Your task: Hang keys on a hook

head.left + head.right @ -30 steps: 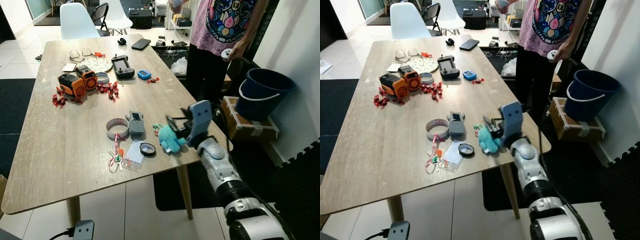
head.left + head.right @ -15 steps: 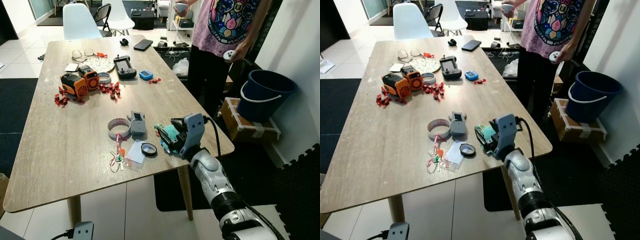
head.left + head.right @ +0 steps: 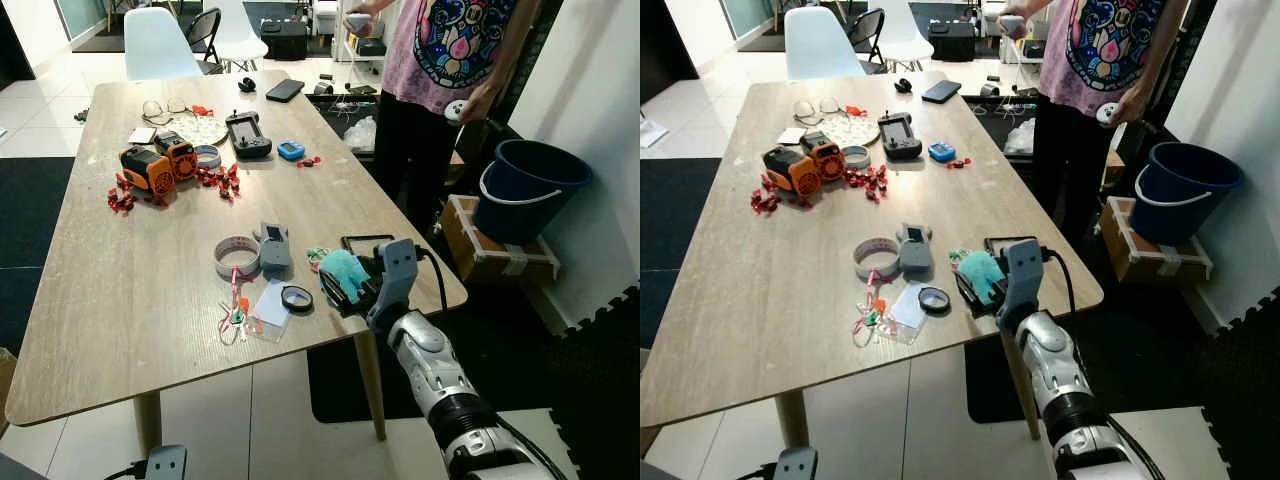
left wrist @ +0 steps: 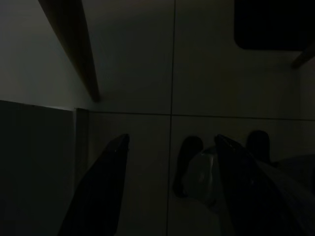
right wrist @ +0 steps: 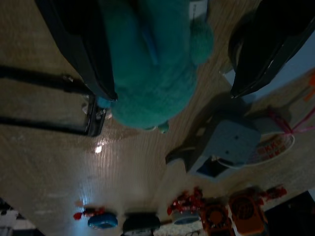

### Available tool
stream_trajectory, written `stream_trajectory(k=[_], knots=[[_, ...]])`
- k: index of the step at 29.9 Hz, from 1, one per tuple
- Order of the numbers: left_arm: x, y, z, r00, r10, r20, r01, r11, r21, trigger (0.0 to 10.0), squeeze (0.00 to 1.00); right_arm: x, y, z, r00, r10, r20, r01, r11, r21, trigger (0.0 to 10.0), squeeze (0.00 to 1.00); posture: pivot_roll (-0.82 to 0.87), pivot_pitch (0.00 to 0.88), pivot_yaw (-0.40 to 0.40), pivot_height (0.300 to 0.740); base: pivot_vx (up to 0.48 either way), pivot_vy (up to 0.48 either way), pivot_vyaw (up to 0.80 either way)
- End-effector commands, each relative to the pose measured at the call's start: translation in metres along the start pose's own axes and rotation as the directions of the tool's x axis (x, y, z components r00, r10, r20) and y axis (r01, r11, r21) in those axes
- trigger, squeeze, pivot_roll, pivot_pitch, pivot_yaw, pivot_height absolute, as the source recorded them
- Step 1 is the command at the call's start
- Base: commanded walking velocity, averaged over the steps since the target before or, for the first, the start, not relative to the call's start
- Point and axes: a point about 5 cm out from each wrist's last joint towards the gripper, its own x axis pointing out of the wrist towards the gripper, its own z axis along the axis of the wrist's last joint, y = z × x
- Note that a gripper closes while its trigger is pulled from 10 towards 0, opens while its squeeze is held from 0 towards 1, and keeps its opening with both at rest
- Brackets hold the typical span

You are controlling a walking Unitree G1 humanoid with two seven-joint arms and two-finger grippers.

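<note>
**Right gripper closing in on the plush keychain at the table's right edge**

The step in hand looks like the pickup: the keys, judged to be the bunch fastened to the teal plush toy (image 3: 343,272), lie on the wooden table (image 3: 120,290) close to its right edge, near the front right corner. I cannot make out the metal keys themselves, nor any hook.

The right gripper (image 3: 978,283) reaches in low over that edge, its silver forearm rising from below the tabletop and the grey wrist block tipped toward the toy. In the right wrist view its two black fingers (image 5: 81,54) stand spread, one on each side of the plush toy; the near finger seems to touch the fur, the other stands apart from it. The toy is bracketed, not yet pinched.

A thin black wire frame (image 3: 366,240) lies on the table just beside the toy, next to the near finger. A grey box-like device (image 3: 272,246) and a roll of tape (image 3: 235,256) sit toward the table's middle, and a round black ring (image 3: 296,297) rests nearer the front edge.

The next move calls for pressing the fingers together on the plush without catching the wire frame, then lifting it clear.

The left gripper (image 4: 170,189) hangs idle over the floor tiles, fingers apart.

A person (image 3: 450,50) stands beyond the table's right edge.
</note>
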Motion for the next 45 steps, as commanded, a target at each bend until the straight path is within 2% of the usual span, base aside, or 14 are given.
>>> stream_trajectory(k=[1,14,21,25,37,45], knots=[[-0.002,0.005,-0.004,1.000,0.016,-0.016,-0.016,1.000,-0.004,10.0,0.00,-0.001,0.001,-0.008,0.999,0.001,-0.044,-0.001,1.000,0.009,10.0,0.00,0.07,0.102,-0.047,0.740,0.000,0.000,0.00],[-0.002,0.005,-0.004,1.000,0.016,-0.019,-0.016,1.000,-0.010,10.0,0.00,-0.004,-0.001,-0.014,0.995,-0.034,-0.095,0.040,0.997,0.065,10.0,0.00,0.07,0.104,-0.045,0.740,0.000,0.000,0.00],[-0.002,0.005,-0.005,1.000,0.018,-0.021,-0.018,1.000,-0.015,10.0,0.00,-0.004,-0.003,-0.007,0.997,-0.043,-0.062,0.048,0.995,0.092,10.0,0.00,0.07,0.105,-0.044,0.740,0.000,0.000,0.00],[-0.003,0.006,-0.006,1.000,0.018,-0.021,-0.018,1.000,-0.017,10.0,0.00,-0.007,-0.011,-0.001,0.996,-0.084,-0.028,0.087,0.987,0.132,10.0,0.00,0.07,0.109,-0.043,0.740,0.000,0.000,0.00],[-0.002,0.006,-0.003,1.000,0.012,-0.013,-0.013,1.000,-0.019,10.0,0.00,-0.012,-0.022,0.012,0.991,-0.130,0.013,0.126,0.980,0.157,10.0,0.00,0.06,0.109,-0.040,0.740,0.000,0.000,0.00],[-0.002,0.005,-0.002,1.000,0.016,0.002,-0.016,1.000,-0.006,10.0,0.00,-0.008,-0.022,0.006,0.990,-0.139,-0.023,0.141,0.981,0.130,10.0,0.00,0.07,0.106,-0.039,0.740,0.000,0.000,0.00]])
